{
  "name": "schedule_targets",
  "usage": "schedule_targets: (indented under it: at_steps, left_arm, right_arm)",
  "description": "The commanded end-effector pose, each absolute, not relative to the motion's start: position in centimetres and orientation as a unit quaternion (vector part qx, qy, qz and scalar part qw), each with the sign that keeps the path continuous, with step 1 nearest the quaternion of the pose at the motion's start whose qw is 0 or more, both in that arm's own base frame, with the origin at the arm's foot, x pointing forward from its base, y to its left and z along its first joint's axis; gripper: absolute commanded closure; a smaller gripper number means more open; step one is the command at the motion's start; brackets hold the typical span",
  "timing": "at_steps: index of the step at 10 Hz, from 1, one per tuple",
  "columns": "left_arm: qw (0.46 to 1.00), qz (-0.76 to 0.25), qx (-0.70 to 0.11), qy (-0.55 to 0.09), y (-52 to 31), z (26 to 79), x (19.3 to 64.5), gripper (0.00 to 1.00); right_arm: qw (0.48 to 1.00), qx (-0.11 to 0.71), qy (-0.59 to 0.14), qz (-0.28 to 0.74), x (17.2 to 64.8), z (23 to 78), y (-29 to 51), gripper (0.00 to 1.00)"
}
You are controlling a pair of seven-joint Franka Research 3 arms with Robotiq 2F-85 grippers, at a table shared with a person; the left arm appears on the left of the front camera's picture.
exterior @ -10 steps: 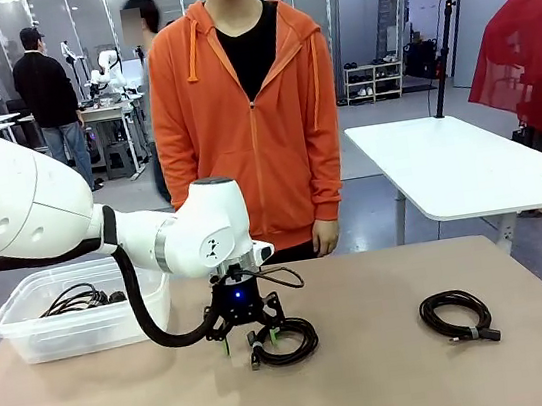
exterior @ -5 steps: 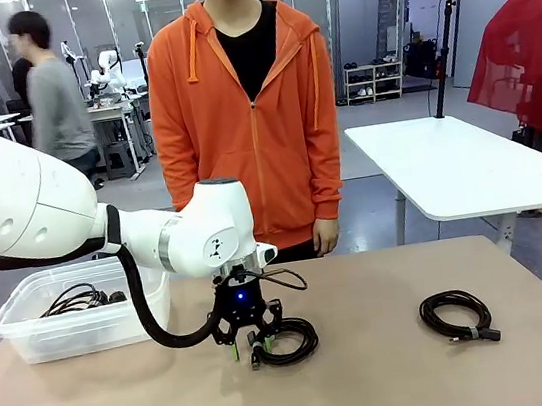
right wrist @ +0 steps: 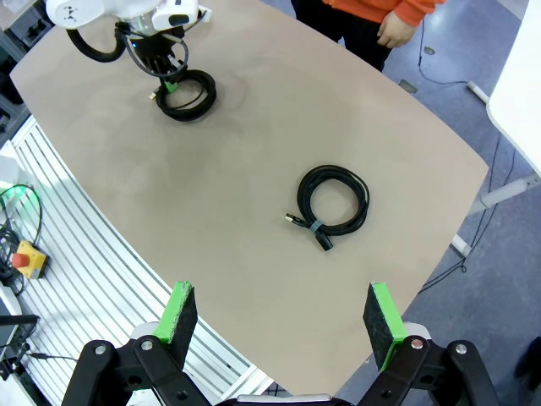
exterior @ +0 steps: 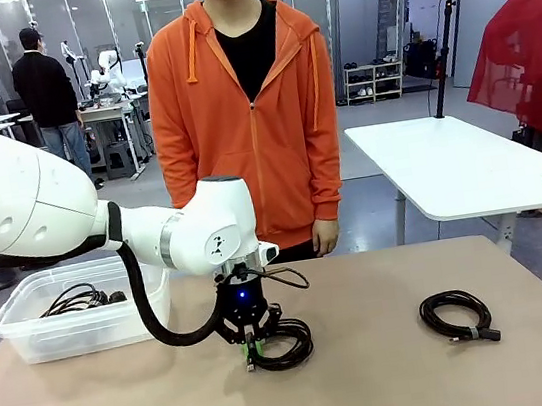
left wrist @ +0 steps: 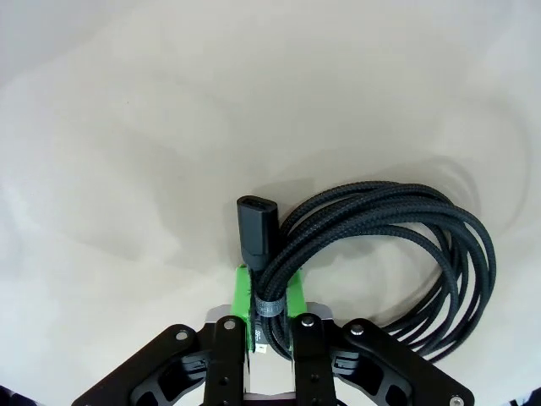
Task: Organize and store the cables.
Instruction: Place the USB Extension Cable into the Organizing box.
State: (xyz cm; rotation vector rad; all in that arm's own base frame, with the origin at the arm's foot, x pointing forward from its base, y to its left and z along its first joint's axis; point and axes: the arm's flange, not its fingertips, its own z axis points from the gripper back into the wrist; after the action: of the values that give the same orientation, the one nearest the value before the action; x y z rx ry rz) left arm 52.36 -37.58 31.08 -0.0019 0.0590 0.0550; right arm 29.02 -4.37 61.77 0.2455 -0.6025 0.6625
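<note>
A black braided cable point(exterior: 283, 344) lies coiled on the tan table point(exterior: 377, 380). My left gripper point(exterior: 250, 345) points straight down at the coil's left edge and is shut on it. In the left wrist view the green pads point(left wrist: 243, 292) pinch the bundled strands beside the plug end point(left wrist: 255, 227), and the coil point(left wrist: 406, 241) spreads out to the right. A second coiled cable point(exterior: 458, 316) rests apart at the right and lies mid-table point(right wrist: 334, 199) in the right wrist view. My right gripper point(right wrist: 279, 317) hovers high above the table, open, with nothing between its fingers.
A clear plastic bin point(exterior: 27, 333) at the table's left holds more black cables point(exterior: 77, 297). A person in an orange hoodie point(exterior: 249, 115) stands at the far edge, hands down. A white table point(exterior: 448, 168) stands behind at the right.
My left gripper's fingers have gone from wide open to shut on the coil's left edge. The coil has shifted slightly. The right-hand cable has not moved.
</note>
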Motion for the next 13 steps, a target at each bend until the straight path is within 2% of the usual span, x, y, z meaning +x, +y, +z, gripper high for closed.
schedule_targets:
  at_steps: [1, 4, 9, 12, 13]
  left_arm:
    - [0.999, 0.033, 0.021, 0.023, -37.6, 31.4, 52.2, 1.0]
    - [0.999, 0.013, 0.025, 0.022, -36.8, 33.3, 52.0, 1.0]
    - [0.999, -0.032, -0.022, -0.016, -32.6, 41.9, 50.5, 1.0]
    - [0.991, -0.127, 0.017, -0.047, -30.2, 46.4, 49.4, 1.0]
    - [0.979, -0.2, 0.013, -0.046, -28.9, 47.4, 49.1, 1.0]
  right_arm:
    - [0.894, 0.116, -0.29, 0.321, 29.0, 61.8, -4.4, 0.0]
    - [0.894, 0.116, -0.29, 0.321, 29.0, 61.8, -4.4, 0.0]
    - [0.894, 0.116, -0.29, 0.321, 29.0, 61.8, -4.4, 0.0]
    - [0.894, 0.116, -0.29, 0.321, 29.0, 61.8, -4.4, 0.0]
    - [0.894, 0.116, -0.29, 0.321, 29.0, 61.8, -4.4, 0.0]
